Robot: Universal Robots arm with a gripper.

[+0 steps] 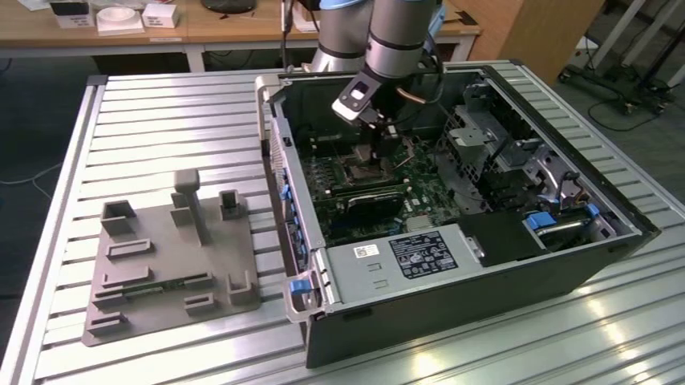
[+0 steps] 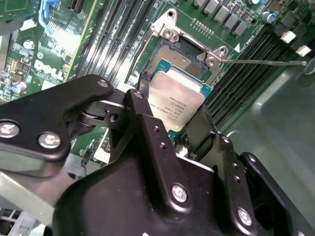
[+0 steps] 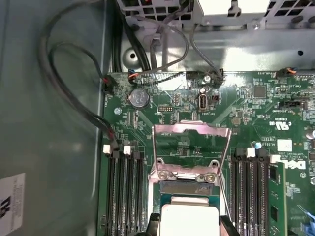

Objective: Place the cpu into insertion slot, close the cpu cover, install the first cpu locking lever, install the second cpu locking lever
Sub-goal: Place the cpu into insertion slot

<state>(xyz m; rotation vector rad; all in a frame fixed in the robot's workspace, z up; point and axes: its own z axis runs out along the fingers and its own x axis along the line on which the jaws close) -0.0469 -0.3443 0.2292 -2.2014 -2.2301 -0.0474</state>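
Gripper (image 2: 173,123) fingers (image 2: 142,118) clamped on two opposite edges of the cpu (image 2: 176,101), chip held flat — metal top upward, edges squared to the insertion slot (image 2: 181,63), pin field partly exposed beyond, cpu cover (image 3: 192,129) swung open farther back.

Even overhead light; glare streaks the ribbed table (image 1: 455,361), while the case (image 1: 460,309) interior seems shadowed.

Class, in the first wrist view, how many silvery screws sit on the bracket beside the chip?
2. One screw sits at one end of the silvery bracket, the other screw at its opposite end, beside the chip. More may be hidden beneath the chip.
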